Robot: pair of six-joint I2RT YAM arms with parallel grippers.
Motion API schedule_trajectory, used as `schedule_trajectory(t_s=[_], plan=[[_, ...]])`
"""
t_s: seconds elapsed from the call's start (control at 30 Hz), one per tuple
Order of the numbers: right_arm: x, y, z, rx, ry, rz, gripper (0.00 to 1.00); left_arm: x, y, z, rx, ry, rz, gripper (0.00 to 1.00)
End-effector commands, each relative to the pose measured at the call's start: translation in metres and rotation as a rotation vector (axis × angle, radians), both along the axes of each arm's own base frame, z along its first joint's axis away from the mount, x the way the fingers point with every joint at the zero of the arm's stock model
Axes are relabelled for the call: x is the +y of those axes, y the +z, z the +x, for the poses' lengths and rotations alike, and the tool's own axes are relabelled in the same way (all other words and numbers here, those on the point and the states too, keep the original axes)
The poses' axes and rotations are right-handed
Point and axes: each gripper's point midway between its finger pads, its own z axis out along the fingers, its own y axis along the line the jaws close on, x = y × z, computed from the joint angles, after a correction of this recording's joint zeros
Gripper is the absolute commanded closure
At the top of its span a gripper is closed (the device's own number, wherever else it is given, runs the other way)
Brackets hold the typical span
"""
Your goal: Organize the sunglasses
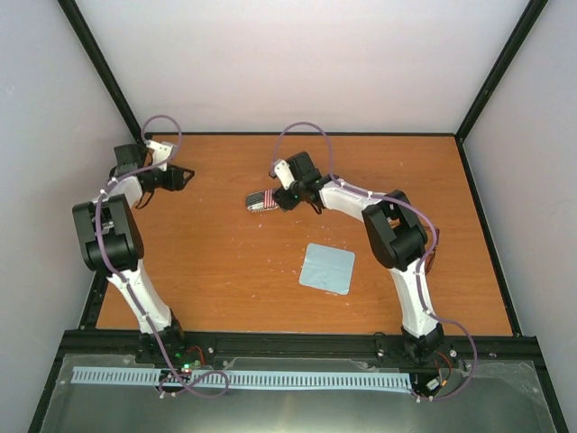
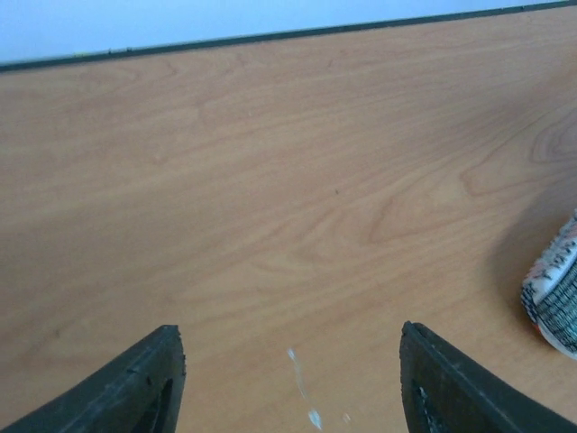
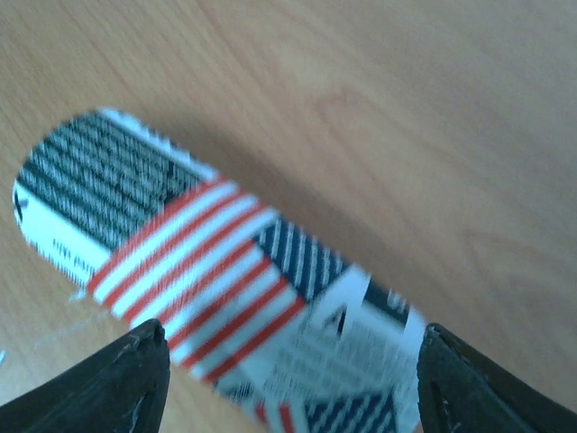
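The flag-patterned oval case [image 1: 262,201] lies closed on the wooden table [image 1: 225,262], left of centre at the back. My right gripper [image 1: 287,200] is open at the case's right end; in the right wrist view the case [image 3: 207,280] lies between and just ahead of the spread fingers [image 3: 135,379]. My left gripper [image 1: 183,177] is open and empty above bare wood at the back left; the case's end [image 2: 557,287] shows at the right edge of its view. The sunglasses are partly visible beside the right arm's elbow, mostly hidden by the arm.
A light blue square cloth [image 1: 327,268] lies flat on the table right of centre, in front of the right arm's elbow. Black frame rails border the table, and grey walls stand behind and at the sides.
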Motion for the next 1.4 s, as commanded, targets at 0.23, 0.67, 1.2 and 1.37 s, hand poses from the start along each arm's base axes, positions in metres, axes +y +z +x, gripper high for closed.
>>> schedule_trajectory(t_s=[0.23, 0.67, 1.2, 1.37], plan=[[-0.026, 0.004, -0.021, 0.09, -0.156, 0.029, 0.6, -0.08, -0.026, 0.034, 0.114, -0.229, 0.038, 0.38], [-0.032, -0.03, -0.035, 0.225, -0.198, 0.001, 0.62, -0.142, -0.074, 0.039, 0.194, -0.319, 0.137, 0.38], [-0.018, -0.05, -0.034, 0.321, -0.19, 0.004, 0.6, -0.204, -0.09, -0.012, 0.269, -0.462, 0.089, 0.43], [-0.009, -0.05, -0.043, 0.374, -0.153, 0.033, 0.6, -0.204, -0.092, -0.013, 0.27, -0.461, 0.086, 0.43]])
